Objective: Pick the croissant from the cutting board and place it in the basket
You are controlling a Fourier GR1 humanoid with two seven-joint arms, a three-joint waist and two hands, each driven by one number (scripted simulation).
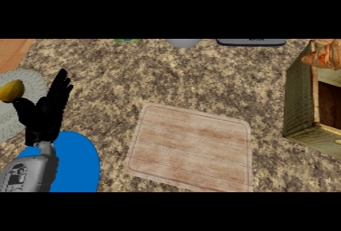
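Resting at the view's left edge, the left hand (47,113) is spread, black fingers (61,88) straight and pointing up, holding nothing. A yellow fruit (10,90) sits just beside it. Its grey forearm (30,173) crosses a blue plate (80,158). A wooden cutting board (190,146) lies mid-counter. Well apart, at the right edge, the croissant (325,54) sits at the far end of the basket (300,103)
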